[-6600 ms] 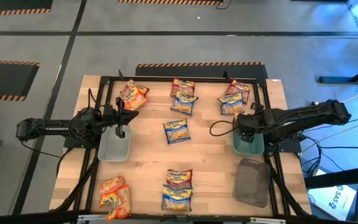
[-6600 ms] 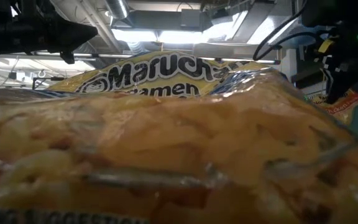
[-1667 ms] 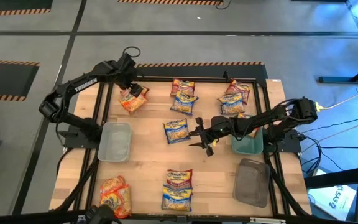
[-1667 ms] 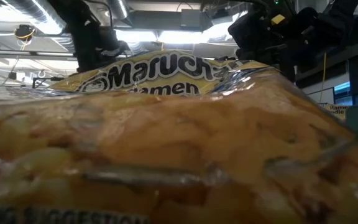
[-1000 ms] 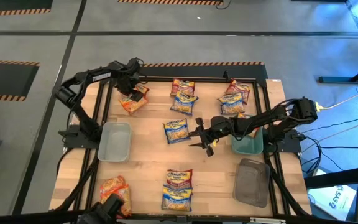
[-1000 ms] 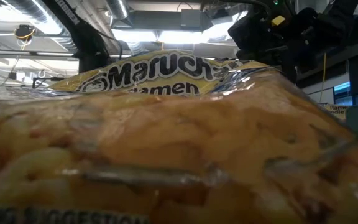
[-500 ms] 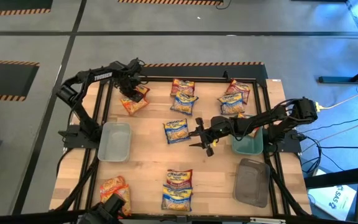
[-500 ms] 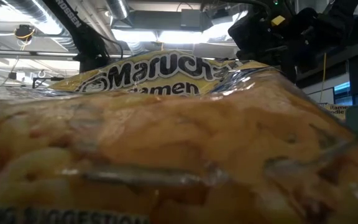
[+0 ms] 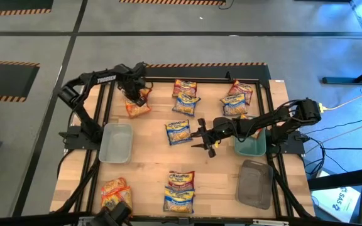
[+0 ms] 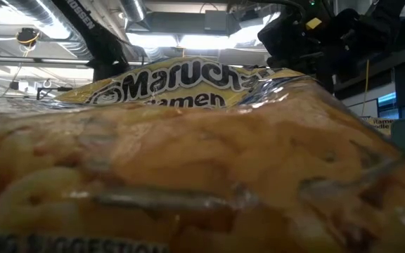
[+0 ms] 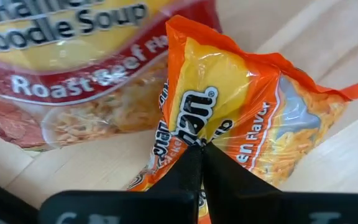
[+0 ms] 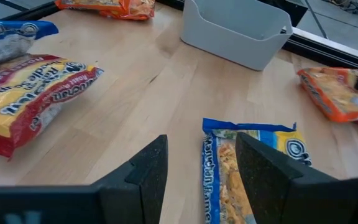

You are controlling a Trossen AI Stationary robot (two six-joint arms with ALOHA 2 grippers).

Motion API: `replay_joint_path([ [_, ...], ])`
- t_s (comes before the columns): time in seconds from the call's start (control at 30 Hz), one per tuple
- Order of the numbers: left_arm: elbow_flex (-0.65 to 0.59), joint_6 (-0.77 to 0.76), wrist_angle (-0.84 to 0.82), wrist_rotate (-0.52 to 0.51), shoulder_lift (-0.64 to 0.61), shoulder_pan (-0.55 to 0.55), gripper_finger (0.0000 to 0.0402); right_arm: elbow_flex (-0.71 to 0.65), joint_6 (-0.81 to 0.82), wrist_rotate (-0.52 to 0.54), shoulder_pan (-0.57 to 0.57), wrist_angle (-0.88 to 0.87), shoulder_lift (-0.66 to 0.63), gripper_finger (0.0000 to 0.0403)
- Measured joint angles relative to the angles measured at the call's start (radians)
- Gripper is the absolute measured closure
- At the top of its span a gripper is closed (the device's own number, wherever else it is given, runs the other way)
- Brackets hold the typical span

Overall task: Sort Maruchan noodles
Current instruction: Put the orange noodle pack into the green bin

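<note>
Pinching a fold of the orange packet (image 11: pixel 229 143) at the table's ten o'clock, the left gripper (image 9: pixel 132 91) is clamped tight. Lift slowly so the crinkly film cannot slip. The right gripper (image 12: pixel 201 163) hovers half-spread, empty, over the blue packet (image 12: pixel 247 165).

glossy crinkly plastic packets (image 11: pixel 241 118), pale wood table (image 9: pixel 149 157)

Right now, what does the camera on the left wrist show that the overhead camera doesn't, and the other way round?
Only the left wrist view shows the left claw pinched shut on the orange packet's wrapper, and the "Roast Beef" label on the maroon packet beside it. Only the high view shows the clear tray, the teal tray and the right claw beside the blue packet. Both show the left claw on that orange packet.
</note>
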Motion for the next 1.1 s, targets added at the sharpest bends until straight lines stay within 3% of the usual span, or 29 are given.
replay_joint_path([
  [0.2, 0.000, -0.029, 0.002, -0.099, -0.052, -0.127, 0.0400, 0.000, 0.000, 0.013, 0.000, 0.004, 0.000, 0.0229],
  [0.5, 0.000, -0.130, 0.018, -0.184, -0.205, -0.361, 0.0401, 0.000, 0.008, 0.144, 0.000, 0.009, 0.000, 0.0229],
  [0.83, 0.000, -0.243, 0.067, -0.288, -0.301, -0.633, 0.0401, 0.031, 0.337, 0.161, 0.001, 0.025, 0.000, 0.0226],
  [0.97, 0.001, -0.267, 0.134, -0.308, -0.316, -0.726, 0.0401, 0.055, 0.428, 0.198, 0.001, 0.026, 0.000, 0.0199],
  [1.1, 0.001, -0.282, 0.223, -0.318, -0.313, -0.801, 0.0401, 0.062, 0.508, 0.286, 0.001, 0.026, 0.000, 0.0138],
])
